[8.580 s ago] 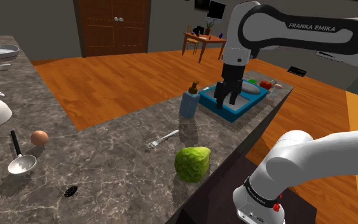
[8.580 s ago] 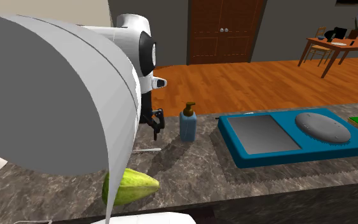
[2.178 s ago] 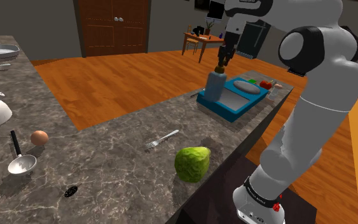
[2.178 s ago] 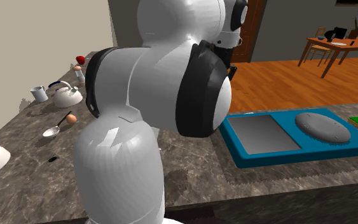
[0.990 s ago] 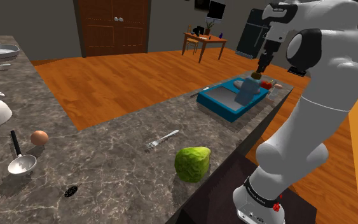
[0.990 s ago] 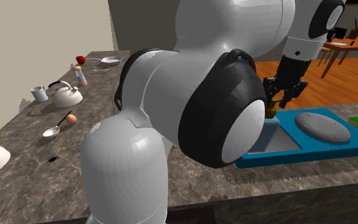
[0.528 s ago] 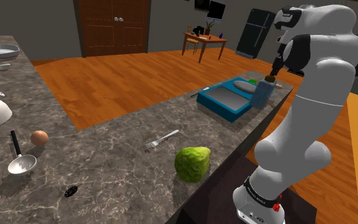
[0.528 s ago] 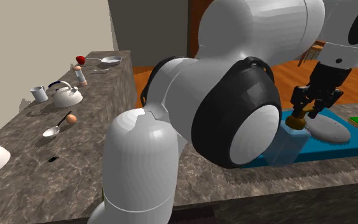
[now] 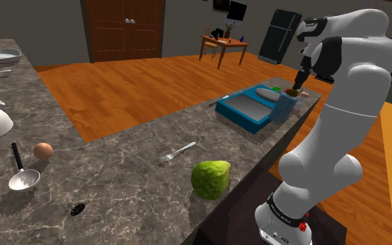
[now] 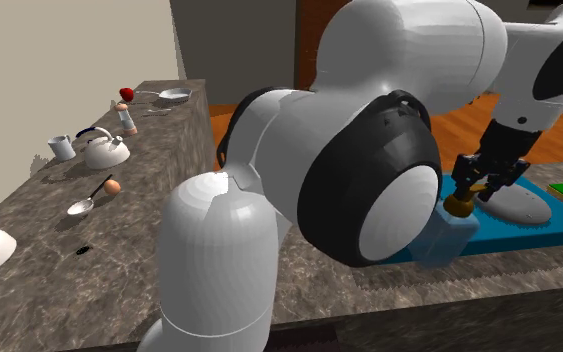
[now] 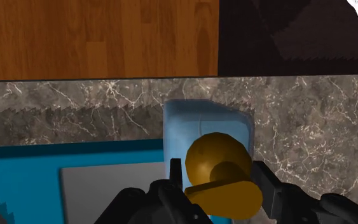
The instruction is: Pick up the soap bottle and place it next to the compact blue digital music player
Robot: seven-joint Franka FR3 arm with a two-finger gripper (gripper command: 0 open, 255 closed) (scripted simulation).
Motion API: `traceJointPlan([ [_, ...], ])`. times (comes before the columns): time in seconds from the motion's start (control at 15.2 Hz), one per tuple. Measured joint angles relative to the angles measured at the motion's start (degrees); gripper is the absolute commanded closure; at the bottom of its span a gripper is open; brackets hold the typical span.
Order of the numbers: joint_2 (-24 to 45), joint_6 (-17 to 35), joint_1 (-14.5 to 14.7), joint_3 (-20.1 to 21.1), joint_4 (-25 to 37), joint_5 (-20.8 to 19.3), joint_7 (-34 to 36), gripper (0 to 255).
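Clasping one pale blue soap bottle [image 11: 208, 124] by its brown pump, the single tool [image 11: 219, 181] sits directly above it. In the shoulder view the bottle is at 3 o'clock of the one blue music player [image 9: 246, 111], just beside it, over the worktop [image 9: 118, 167].

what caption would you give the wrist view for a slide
Gripper clasps the soap bottle by its brown pump, beside the blue music player on the stone counter.
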Motion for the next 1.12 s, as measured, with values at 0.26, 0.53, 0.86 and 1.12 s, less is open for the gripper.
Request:
traceJointPlan([
  [0.26, -0.2, 3.1, 0.2, 0.1, -3.2, -0.1, 0.0, 255],
  [0.53, -0.3, 6.2, 0.5, 0.2, -6.5, -0.1, 0.1, 255],
  [0.86, -0.3, 10.1, 0.8, 0.4, -10.4, 0.0, 0.1, 255],
  [1.12, 0.4, 13.1, 0.7, 0.5, -12.8, 0.4, -0.3, 255],
])
